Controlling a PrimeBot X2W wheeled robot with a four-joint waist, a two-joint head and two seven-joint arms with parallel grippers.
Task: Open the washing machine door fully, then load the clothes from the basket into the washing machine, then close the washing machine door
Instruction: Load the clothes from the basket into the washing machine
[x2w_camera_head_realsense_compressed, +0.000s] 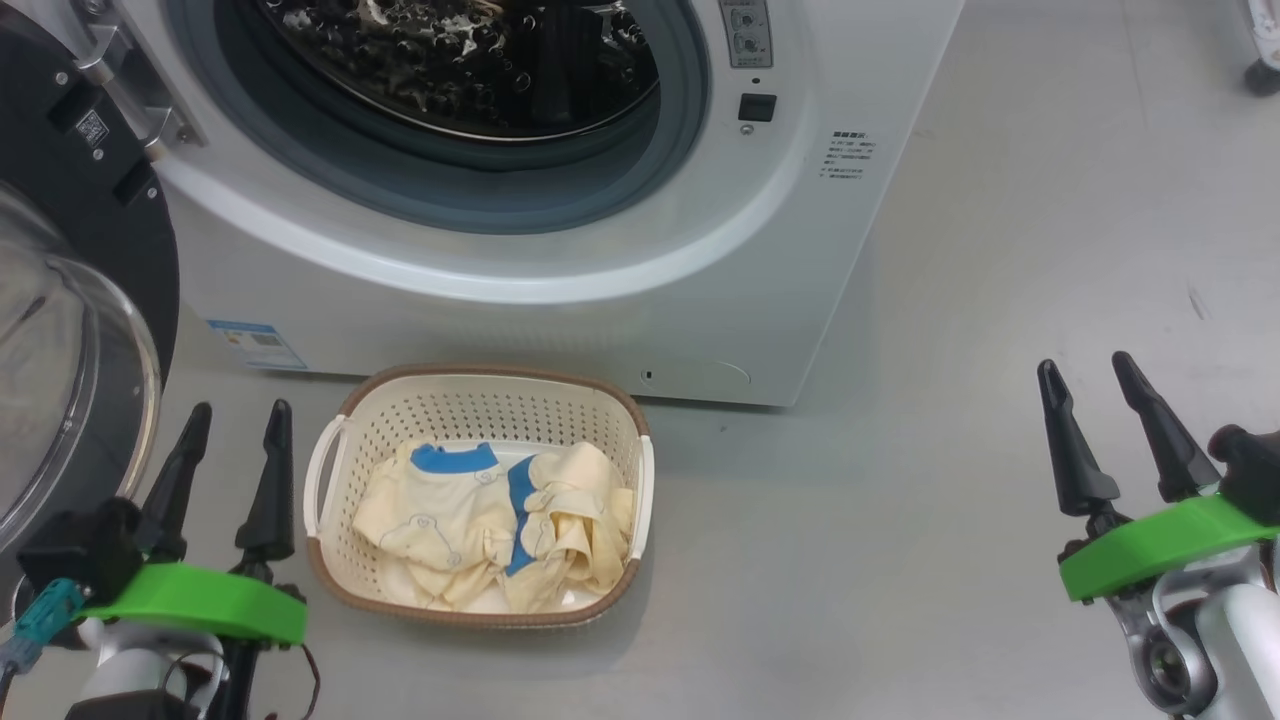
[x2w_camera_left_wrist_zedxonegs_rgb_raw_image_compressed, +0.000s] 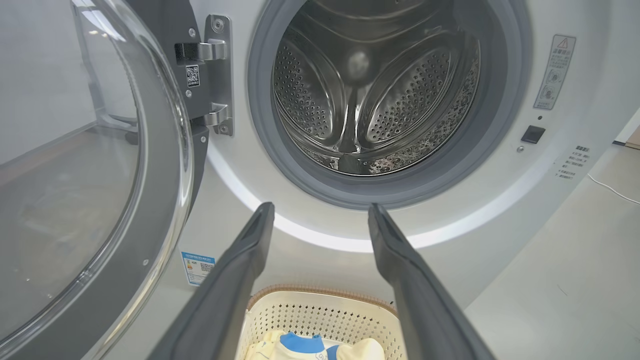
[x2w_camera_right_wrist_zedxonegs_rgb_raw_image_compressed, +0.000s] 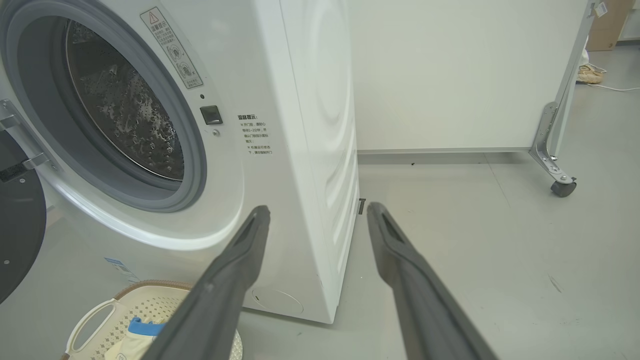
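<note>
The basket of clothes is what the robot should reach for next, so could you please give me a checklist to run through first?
1. Washing machine door stands open, off the opening: ok.
2. Door at its full swing: cannot tell.
3. Drum empty, mouth unobstructed: ok.
4. Clothes lie in the basket on the floor before the washing machine: ok.
5. Left tool open, empty, beside the basket: ok.
6. Right tool open, empty, well right of the basket: ok.
</note>
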